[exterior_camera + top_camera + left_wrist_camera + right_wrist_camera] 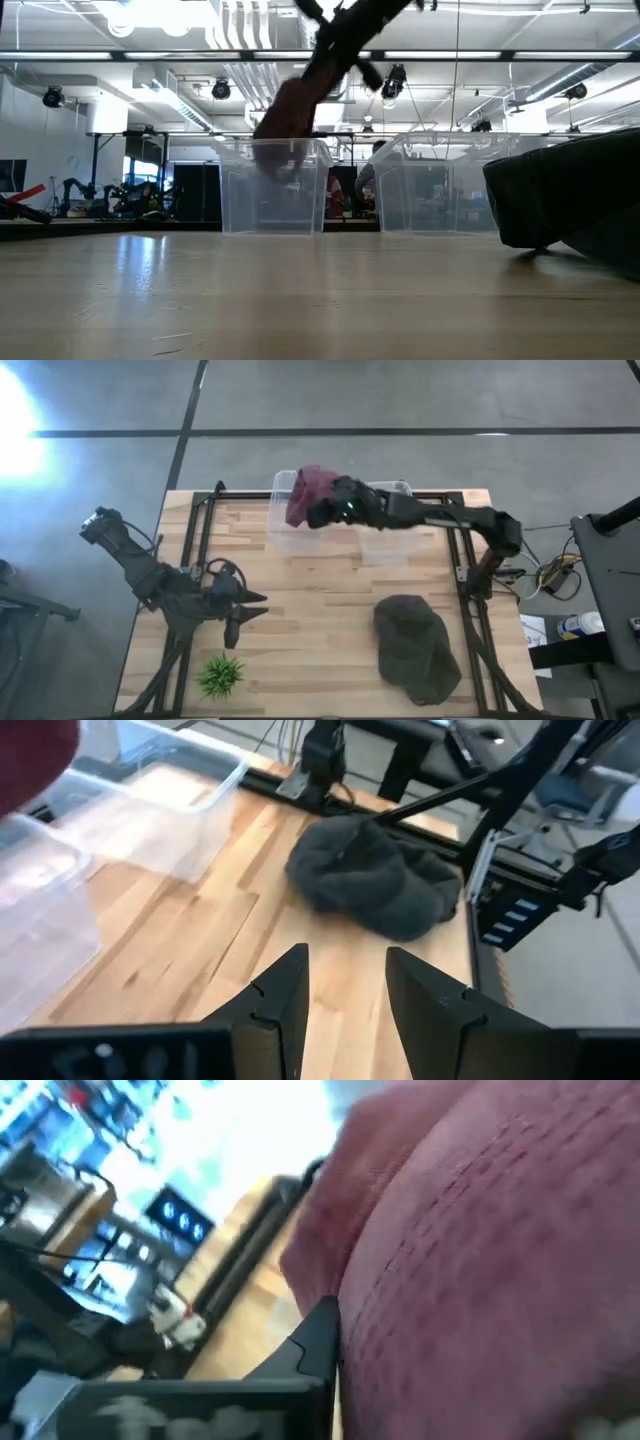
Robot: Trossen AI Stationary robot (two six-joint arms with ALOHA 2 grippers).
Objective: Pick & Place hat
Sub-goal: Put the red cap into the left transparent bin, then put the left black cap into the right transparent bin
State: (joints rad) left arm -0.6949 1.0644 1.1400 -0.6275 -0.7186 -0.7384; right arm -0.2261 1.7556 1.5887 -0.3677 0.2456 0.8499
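A maroon hat (303, 494) hangs from my right gripper (322, 512) over the left clear bin (283, 530) at the table's far edge; in the low view the maroon hat (280, 125) droops into that bin's opening (275, 185). It fills about the right half of the right wrist view (490, 1270). A dark grey hat (415, 647) lies on the table's near right part, also seen in the left wrist view (375, 875). My left gripper (245, 610) waits open over the near left of the table, touching nothing. My right gripper is shut on the maroon hat's cloth (400, 1330); the hat itself hides how the fingers meet it. The arm reaches in slanting down from the table's right. The hat is lifted clear of the table and hangs below and beyond the fingers, its lower end (275, 155) at the bin's opening.
A second clear bin (385, 538) stands right of the first at the far edge. A small green plant (220, 675) sits near the table's near left corner. Black frame rails (200, 550) run along the table's sides. Bare wood (310, 620) lies in the middle.
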